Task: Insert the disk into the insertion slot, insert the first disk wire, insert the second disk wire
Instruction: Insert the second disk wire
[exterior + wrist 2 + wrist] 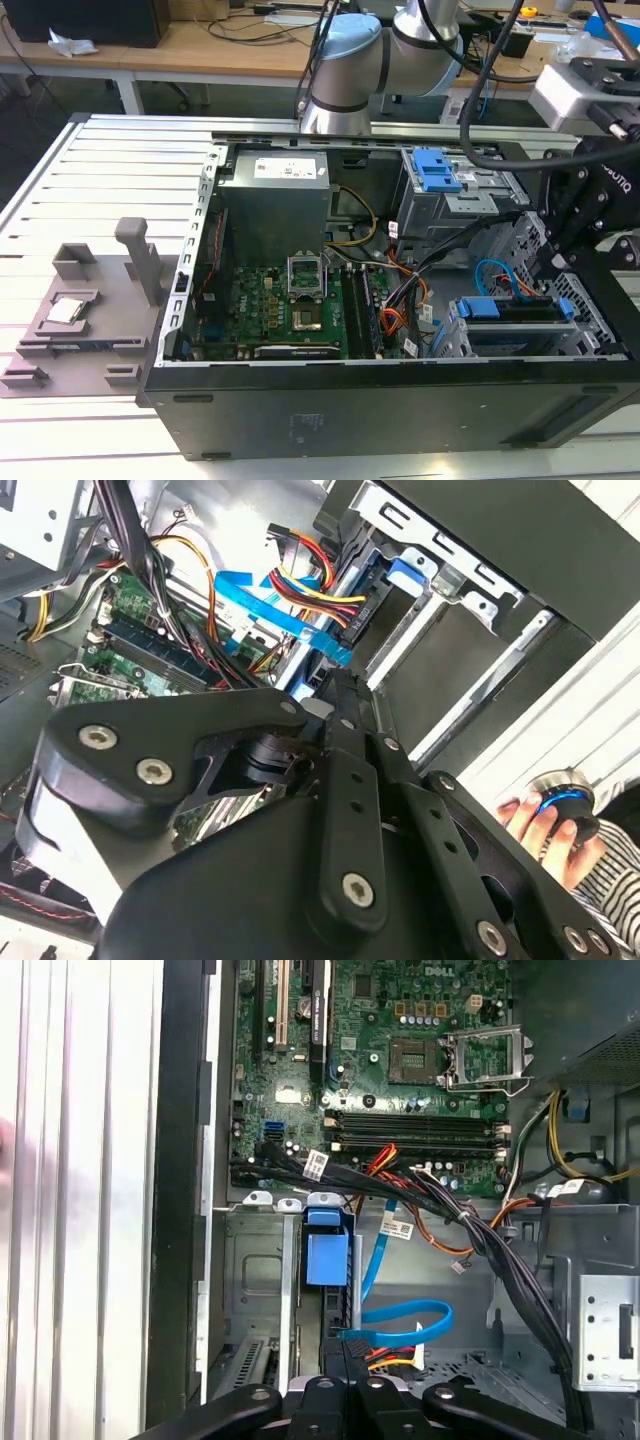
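The disk (515, 335) lies inside the insertion slot (449, 342), the low grey cage at the exterior view's right, its blue carrier (480, 308) showing at the end. In the first wrist view the carrier's blue tab (327, 1252) faces the motherboard. My gripper (548, 272) hangs over the disk's rear end. Its fingers (345, 715) stand pressed together at the end of a flat blue disk wire (268, 608), which loops beside the cage (405, 1317). A red, yellow and black power wire bundle (315, 590) runs to the same spot.
A taller grey cage with a blue latch (436, 168) stands behind the slot. The motherboard (290, 305) and thick black cable bundles (470, 1225) sit close by. A person's hand (548, 825) holds a round knob outside the case. A grey fixture (85, 310) lies at the exterior view's left.
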You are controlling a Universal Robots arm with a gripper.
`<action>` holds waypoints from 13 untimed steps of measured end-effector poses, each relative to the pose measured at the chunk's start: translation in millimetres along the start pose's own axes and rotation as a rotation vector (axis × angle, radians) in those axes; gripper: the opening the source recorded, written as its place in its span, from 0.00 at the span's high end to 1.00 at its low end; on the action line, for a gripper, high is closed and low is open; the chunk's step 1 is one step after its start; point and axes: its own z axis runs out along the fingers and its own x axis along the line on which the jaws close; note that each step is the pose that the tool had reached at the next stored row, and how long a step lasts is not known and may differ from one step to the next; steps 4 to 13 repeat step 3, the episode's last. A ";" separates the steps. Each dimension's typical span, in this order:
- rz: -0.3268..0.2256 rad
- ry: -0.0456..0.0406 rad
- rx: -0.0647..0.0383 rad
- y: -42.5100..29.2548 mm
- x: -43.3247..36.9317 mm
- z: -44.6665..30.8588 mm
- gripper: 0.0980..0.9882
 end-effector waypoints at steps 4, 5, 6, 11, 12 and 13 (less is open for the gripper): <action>0.000 0.0000 0.000 0.0 0.0 -0.2 0.99; 0.000 0.0000 0.000 0.0 0.0 -0.2 0.99; 0.000 0.0000 0.000 0.0 0.0 -0.2 0.99; 0.000 0.0000 0.000 0.0 0.0 -0.2 0.99; 0.000 0.0000 0.000 0.0 0.0 -0.2 0.99; 0.000 0.0000 0.000 0.0 0.0 -0.2 0.99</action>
